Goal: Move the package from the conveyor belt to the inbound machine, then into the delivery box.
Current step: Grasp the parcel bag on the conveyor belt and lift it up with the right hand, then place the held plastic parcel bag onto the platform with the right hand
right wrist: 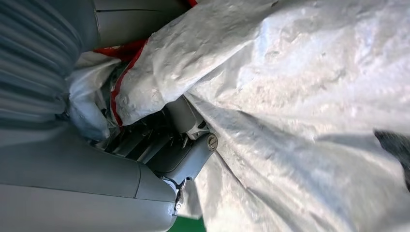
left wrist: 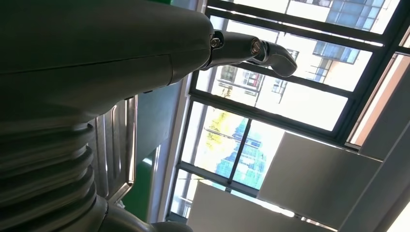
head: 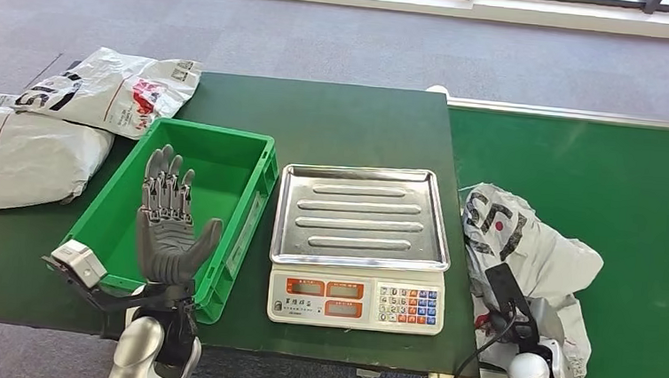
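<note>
The fingers of the left hand (head: 168, 222) stand spread and upright, holding nothing, over the near wall of the green plastic crate (head: 250, 203), which sits just left of the silver-trayed weighing scale (head: 362, 216). Right of the scale, the crumpled grey plastic mailer package (head: 527, 251) lies on the green conveyor belt (head: 632, 201), its long axis running away from the robot. The right hand (right wrist: 164, 145) is pressed into the package, dark fingers closed among its folds, so it is far nearer; the scale lies to its left.
</note>
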